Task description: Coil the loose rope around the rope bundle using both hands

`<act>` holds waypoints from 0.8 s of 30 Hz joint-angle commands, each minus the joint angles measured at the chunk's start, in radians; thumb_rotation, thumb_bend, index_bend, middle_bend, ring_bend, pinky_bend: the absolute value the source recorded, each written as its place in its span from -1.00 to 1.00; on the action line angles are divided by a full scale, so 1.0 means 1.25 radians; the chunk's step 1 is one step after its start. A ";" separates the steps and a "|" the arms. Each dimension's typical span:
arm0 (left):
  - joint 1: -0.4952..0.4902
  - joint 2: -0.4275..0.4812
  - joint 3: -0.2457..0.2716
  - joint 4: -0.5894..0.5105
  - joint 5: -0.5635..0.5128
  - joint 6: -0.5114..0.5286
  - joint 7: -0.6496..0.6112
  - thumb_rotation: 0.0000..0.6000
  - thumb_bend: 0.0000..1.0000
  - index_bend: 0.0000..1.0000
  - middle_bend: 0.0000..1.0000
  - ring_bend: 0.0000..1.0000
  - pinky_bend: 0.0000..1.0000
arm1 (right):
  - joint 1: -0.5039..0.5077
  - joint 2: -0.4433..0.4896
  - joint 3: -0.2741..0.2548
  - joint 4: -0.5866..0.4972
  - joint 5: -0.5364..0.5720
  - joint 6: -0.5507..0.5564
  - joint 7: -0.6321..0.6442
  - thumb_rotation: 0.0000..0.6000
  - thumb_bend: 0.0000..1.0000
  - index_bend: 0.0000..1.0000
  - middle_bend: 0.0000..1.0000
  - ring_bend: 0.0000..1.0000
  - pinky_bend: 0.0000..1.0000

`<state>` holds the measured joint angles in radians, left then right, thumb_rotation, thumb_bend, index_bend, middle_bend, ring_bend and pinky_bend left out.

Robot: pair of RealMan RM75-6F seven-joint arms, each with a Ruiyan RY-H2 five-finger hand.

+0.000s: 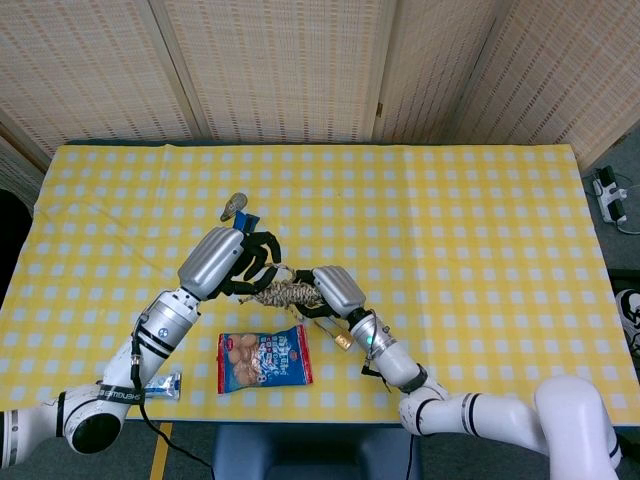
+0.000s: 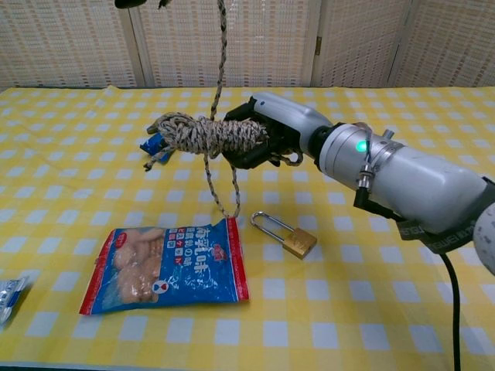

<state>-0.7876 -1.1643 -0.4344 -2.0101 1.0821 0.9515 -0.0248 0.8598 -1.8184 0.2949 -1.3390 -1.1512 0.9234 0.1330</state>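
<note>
Grey-and-tan speckled rope bundle (image 2: 207, 134) gripped aloft in right hand (image 2: 267, 131), above counter's front-middle. Loose rope strand (image 2: 220, 54) hanging slack from left hand (image 1: 238, 263), closed round it, well above bundle. Brass padlock (image 2: 290, 236) and blue-red snack packet (image 2: 168, 263) close beneath, toward front edge. Yellow checked counter (image 1: 480, 230) bare toward right edge and far corners.

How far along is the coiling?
Done: most of the rope is already wound into the rope bundle, which the right hand grips above the table. In hand: the left hand holds the loose rope up, and it hangs slack, dipping below the bundle. Left: that strand and a loop hanging toward the snack bag remain unwrapped.
</note>
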 commanded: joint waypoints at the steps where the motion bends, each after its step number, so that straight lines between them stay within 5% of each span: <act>1: 0.017 0.015 0.016 -0.019 0.031 -0.006 -0.045 1.00 0.15 0.47 0.79 0.75 0.67 | 0.002 -0.048 0.027 0.039 0.012 0.036 0.001 1.00 0.31 0.92 0.56 0.71 0.54; 15: 0.106 0.065 0.136 -0.018 0.257 0.018 -0.204 1.00 0.16 0.47 0.79 0.75 0.67 | -0.014 -0.192 0.149 0.164 -0.055 0.224 0.270 1.00 0.31 0.92 0.56 0.71 0.54; 24: 0.158 0.058 0.211 0.102 0.287 0.041 -0.305 1.00 0.16 0.47 0.79 0.75 0.67 | -0.056 -0.107 0.211 0.044 -0.036 0.201 0.404 1.00 0.31 0.92 0.57 0.71 0.56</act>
<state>-0.6087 -1.0855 -0.1902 -1.9235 1.4452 0.9940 -0.3731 0.8087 -1.9855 0.5446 -1.2440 -1.1986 1.1803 0.6139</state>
